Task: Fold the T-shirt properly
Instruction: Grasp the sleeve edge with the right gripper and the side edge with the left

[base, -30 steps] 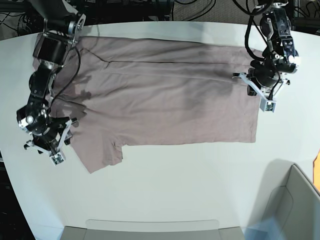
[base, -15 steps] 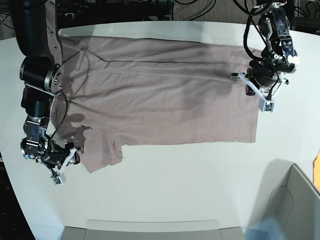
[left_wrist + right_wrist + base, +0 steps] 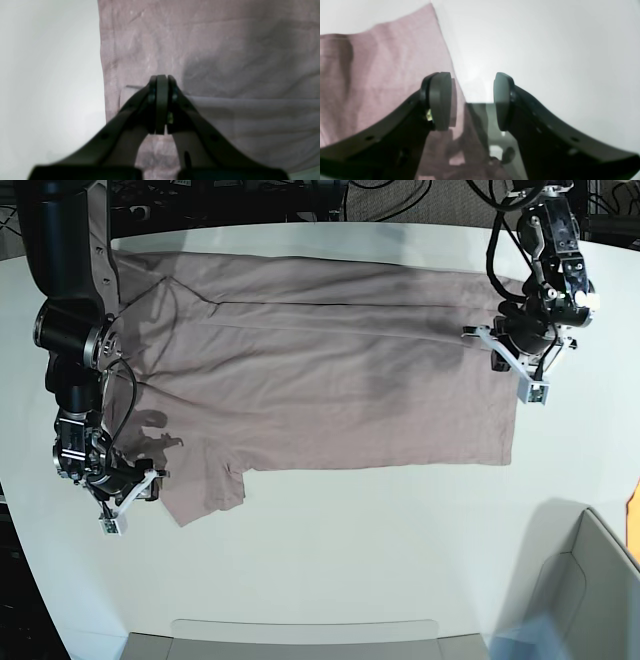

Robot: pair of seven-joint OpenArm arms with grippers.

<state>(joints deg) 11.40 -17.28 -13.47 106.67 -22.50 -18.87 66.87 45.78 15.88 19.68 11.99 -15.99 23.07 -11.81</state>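
Note:
The mauve-pink T-shirt (image 3: 330, 390) lies spread across the white table (image 3: 360, 550), its hem to the right and one short sleeve (image 3: 205, 490) at the lower left. A long fold edge (image 3: 350, 315) runs along its upper part. My left gripper (image 3: 506, 363) sits at the hem, and in the left wrist view its jaws (image 3: 161, 80) are shut where a fabric fold edge (image 3: 250, 98) runs into them. My right gripper (image 3: 132, 500) stands open just left of the sleeve. Its left finger (image 3: 440, 100) is over the T-shirt's edge (image 3: 382, 62), its right finger (image 3: 503, 100) over bare table.
A grey bin (image 3: 590, 580) stands at the lower right corner. A grey tray rim (image 3: 300, 630) runs along the front edge. Cables (image 3: 420, 195) and dark arm bases crowd the back of the table.
My right arm has swung down the shirt's left side and brought its open gripper beside the lower sleeve. The left gripper and the shirt have stayed put.

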